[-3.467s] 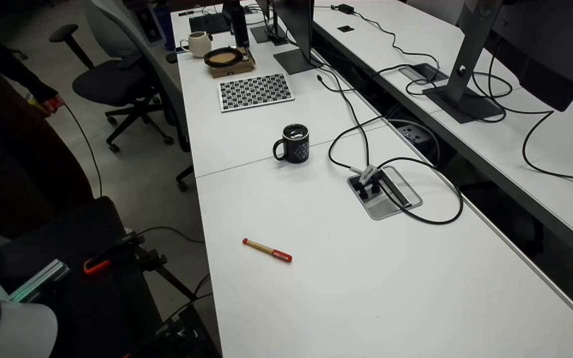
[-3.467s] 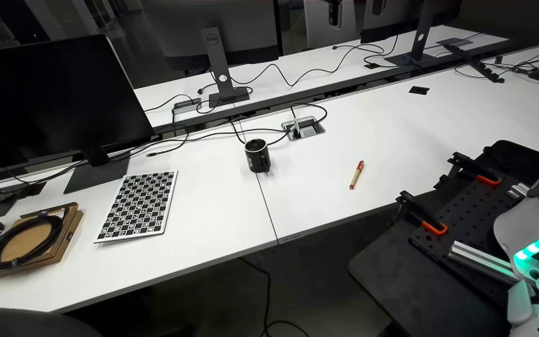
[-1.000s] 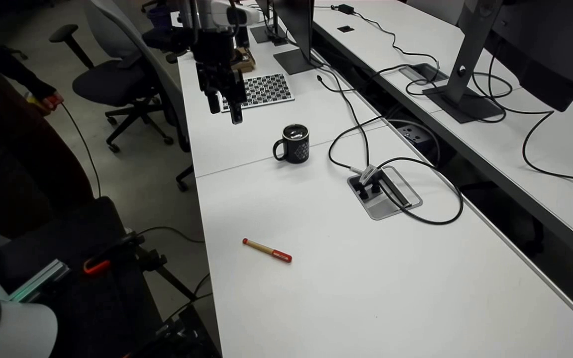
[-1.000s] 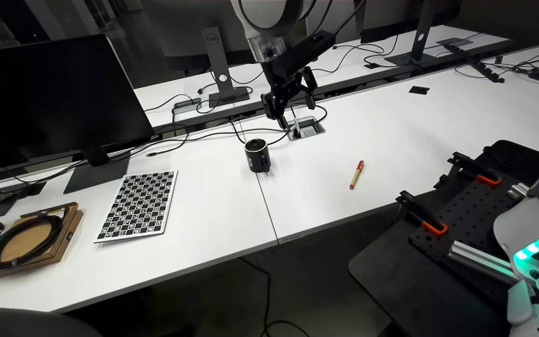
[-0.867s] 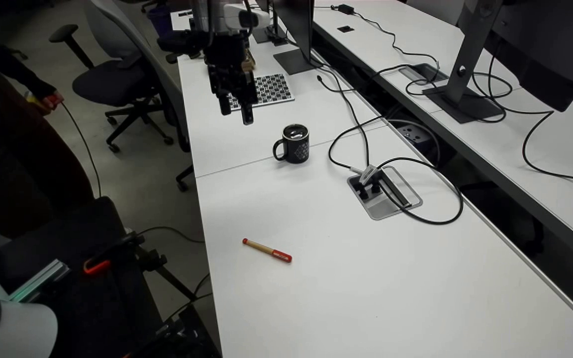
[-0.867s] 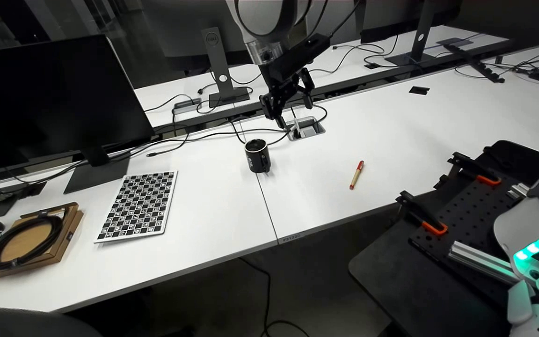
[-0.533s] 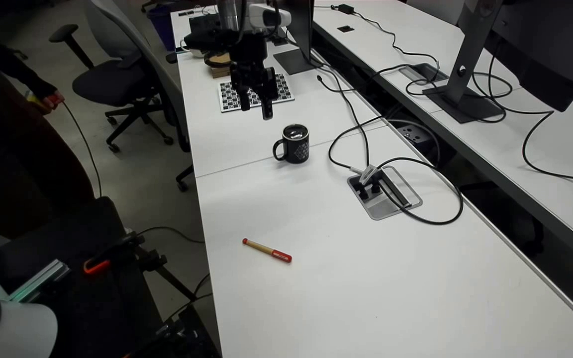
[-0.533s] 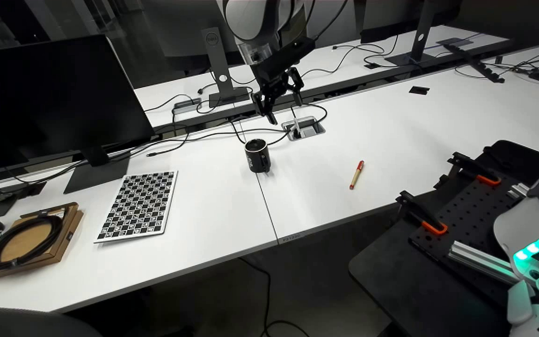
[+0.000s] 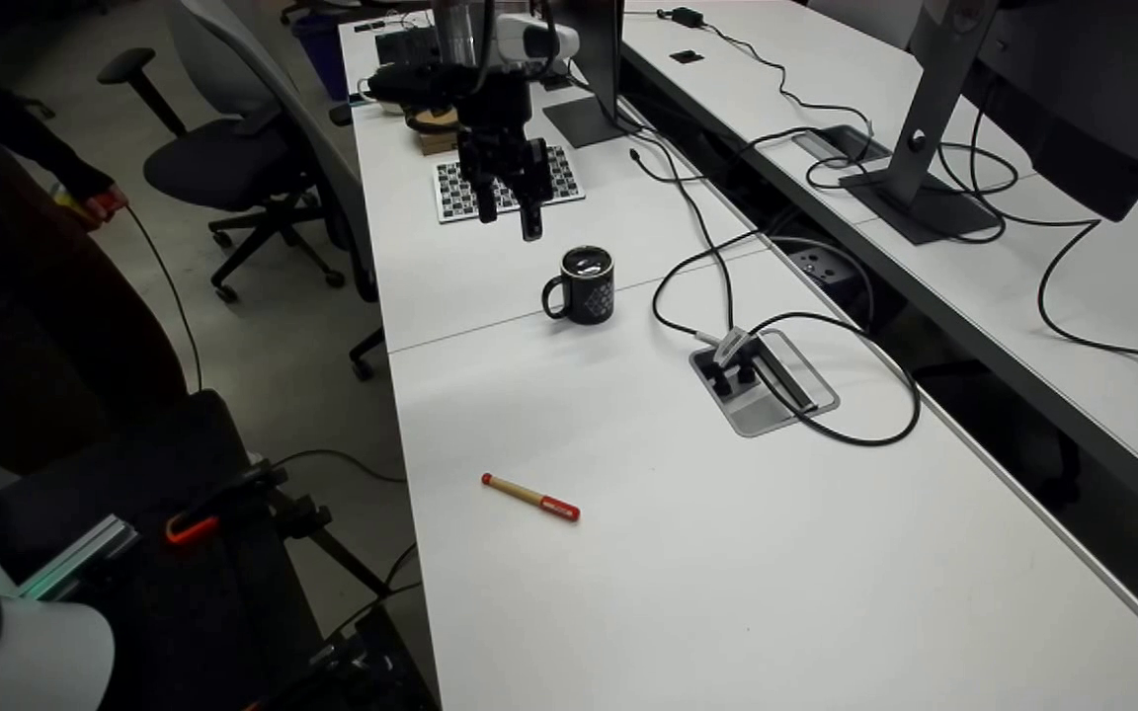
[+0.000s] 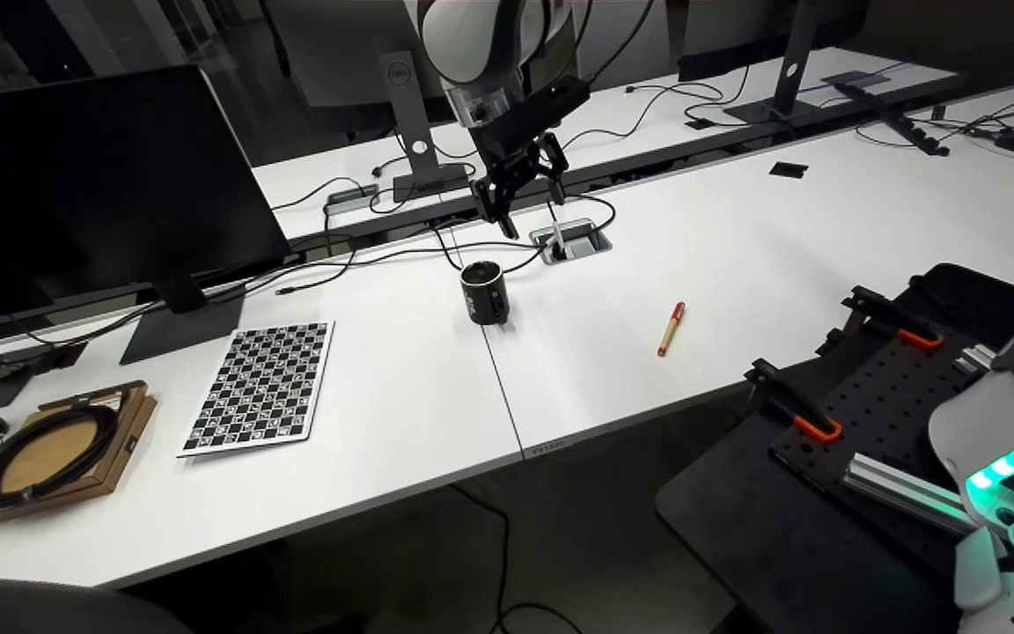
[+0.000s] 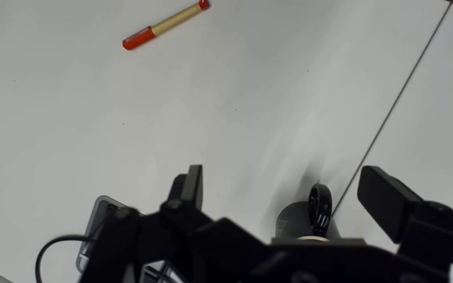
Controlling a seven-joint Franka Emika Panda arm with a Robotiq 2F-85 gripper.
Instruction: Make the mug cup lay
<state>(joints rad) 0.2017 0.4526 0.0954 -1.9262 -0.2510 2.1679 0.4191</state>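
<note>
White office desk (image 9: pixel 727 573) spreads under the gripper (image 11: pixel 281 184); in an exterior view a dark monitor (image 10: pixel 93 202) & checkered board (image 10: pixel 260 387) sit picture-left of it. The gripper hangs above w/ fingers (image 11: pixel 385 202) spread wide, tips well apart. Black mug cup (image 9: pixel 589 296) stands upright on the desk, lower than the gripper, nr but apart; in the wrist view it shows btwn the fingers, farther off, partly hidden by the gripper body. Red-&-tan pen (image 11: pixel 171 22) lies well away from the gripper, past the fingertips in same view. Socket tray (image 9: pixel 755 410) is lower than the gripper, part-hidden behind a finger there.
</note>
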